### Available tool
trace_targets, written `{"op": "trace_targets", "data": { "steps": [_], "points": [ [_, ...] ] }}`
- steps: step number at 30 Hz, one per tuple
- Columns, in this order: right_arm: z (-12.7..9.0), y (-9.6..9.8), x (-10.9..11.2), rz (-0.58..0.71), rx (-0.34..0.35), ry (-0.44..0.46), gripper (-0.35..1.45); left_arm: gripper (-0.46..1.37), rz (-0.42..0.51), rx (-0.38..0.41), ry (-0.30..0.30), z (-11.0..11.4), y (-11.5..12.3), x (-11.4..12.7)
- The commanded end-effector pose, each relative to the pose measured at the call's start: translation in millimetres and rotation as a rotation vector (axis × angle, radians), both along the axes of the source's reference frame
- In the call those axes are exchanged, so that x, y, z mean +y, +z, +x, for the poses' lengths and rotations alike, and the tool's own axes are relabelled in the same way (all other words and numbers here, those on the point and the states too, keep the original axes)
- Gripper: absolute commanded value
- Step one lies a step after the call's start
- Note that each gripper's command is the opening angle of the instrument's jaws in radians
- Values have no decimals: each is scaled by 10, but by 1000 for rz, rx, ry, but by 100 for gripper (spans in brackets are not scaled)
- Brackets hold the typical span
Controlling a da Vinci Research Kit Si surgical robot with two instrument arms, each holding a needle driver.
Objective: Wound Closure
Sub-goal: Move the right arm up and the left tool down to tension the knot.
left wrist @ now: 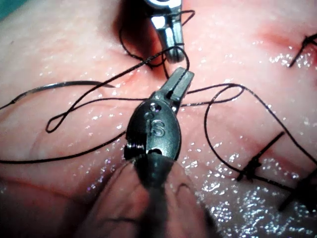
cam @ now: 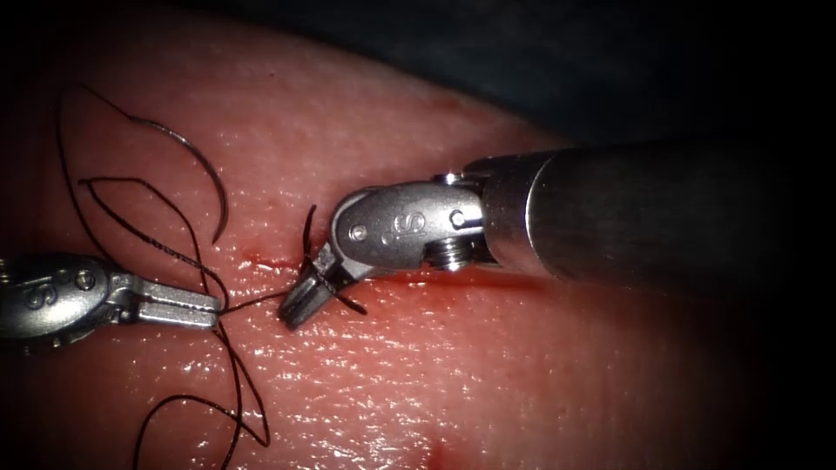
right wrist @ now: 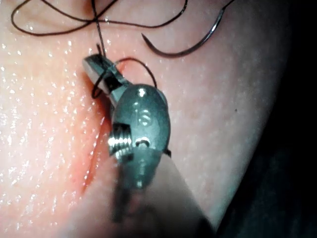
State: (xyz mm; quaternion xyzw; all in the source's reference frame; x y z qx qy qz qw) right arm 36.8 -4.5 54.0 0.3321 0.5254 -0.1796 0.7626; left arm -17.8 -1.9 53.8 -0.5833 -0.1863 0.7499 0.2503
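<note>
The curved needle [cam: 207,178] lies free on the tissue [cam: 522,374], left of the cut's [cam: 261,261] left end, held by neither tool; it also shows as needle [right wrist: 198,44]. My left tool [cam: 212,310] is shut on the dark thread [cam: 252,300], which runs right to the right tool. Its jaws [left wrist: 179,82] show close up with thread crossing them. My right tool [cam: 303,305] is at the cut's left end, jaws shut on thread there, with a turn of thread wrapped around them. Short thread ends [cam: 309,228] stick out beside it. The right tool's tip [right wrist: 99,67] carries that loop.
Loose thread loops [cam: 174,235] lie over the tissue left of the cut and trail toward the near edge. Red fluid [cam: 435,280] lines the cut under the right tool's shaft [cam: 644,213]. Earlier knotted stitches [left wrist: 252,166] sit further along.
</note>
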Motion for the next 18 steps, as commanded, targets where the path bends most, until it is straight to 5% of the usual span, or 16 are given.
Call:
{"op": "trace_targets", "data": {
  "steps": [1,18],
  "points": [
    [-1,0,1,0,-6,9,-35,-35,0,-9,13,2,-5,-6],
    [-13,14,31,-19,-86,84,-35,-35,39,-52,40,17,-54,-96]
  ]
}}
